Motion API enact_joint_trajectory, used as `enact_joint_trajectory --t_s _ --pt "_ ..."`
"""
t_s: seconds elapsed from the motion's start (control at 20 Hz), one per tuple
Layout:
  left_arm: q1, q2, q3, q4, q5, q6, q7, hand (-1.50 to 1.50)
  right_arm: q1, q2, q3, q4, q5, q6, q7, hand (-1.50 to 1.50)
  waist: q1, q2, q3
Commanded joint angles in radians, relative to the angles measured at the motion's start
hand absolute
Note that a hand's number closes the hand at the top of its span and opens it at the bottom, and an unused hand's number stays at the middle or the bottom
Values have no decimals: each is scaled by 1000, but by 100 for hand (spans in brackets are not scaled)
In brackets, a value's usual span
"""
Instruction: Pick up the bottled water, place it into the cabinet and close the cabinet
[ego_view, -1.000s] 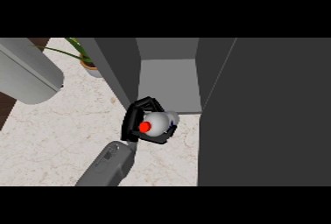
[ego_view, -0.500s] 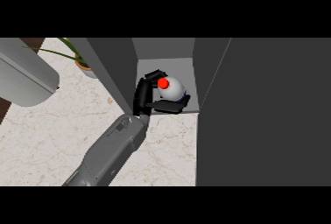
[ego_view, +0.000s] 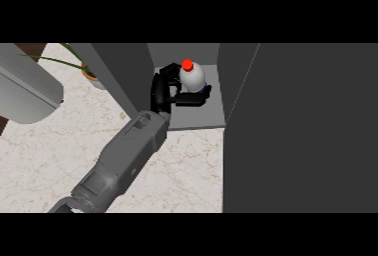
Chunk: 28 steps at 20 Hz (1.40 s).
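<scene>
Bottled water (ego_view: 191, 76) in hand (ego_view: 163, 91), inside cabinet (ego_view: 201, 118), past front edge

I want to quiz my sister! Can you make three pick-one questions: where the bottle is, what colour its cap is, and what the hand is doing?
1. Where is the bottle? A on a plate; B inside the cabinet; C in a sink.
2. What colour is its cap? A blue; B green; C red.
3. What is the hand doing? A lying flat; B curled round the bottle; C pointing away.
Answers: 1 B, cabinet walls surround it. 2 C, the top shows red. 3 B, it wraps the bottle.
</scene>
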Motion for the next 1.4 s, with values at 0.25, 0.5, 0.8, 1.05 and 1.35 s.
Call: enact_joint_trajectory --t_s 0.25,0.5,0.8,1.05,1.35 --pt "-164 12 -28 275 -127 224 8 -150 37 -9 -18 -50 -83 44 -10 -150 -14 6 1" --pt "-226 10 0 340 -125 256 8 -150 29 -20 -31 -91 -106 57 24 -150 -10 15 -1" --pt "-182 36 93 248 -56 128 -178 -150 42 -7 -32 -35 -88 87 -41 -150 -19 16 -3" --pt "-176 0 176 123 29 -37 -304 150 57 -11 -22 -70 -76 92 -32 -150 -7 8 -3" --pt "-160 -1 151 116 88 -143 -316 150 54 -8 -10 -81 -50 98 -12 -150 -2 -2 -1"
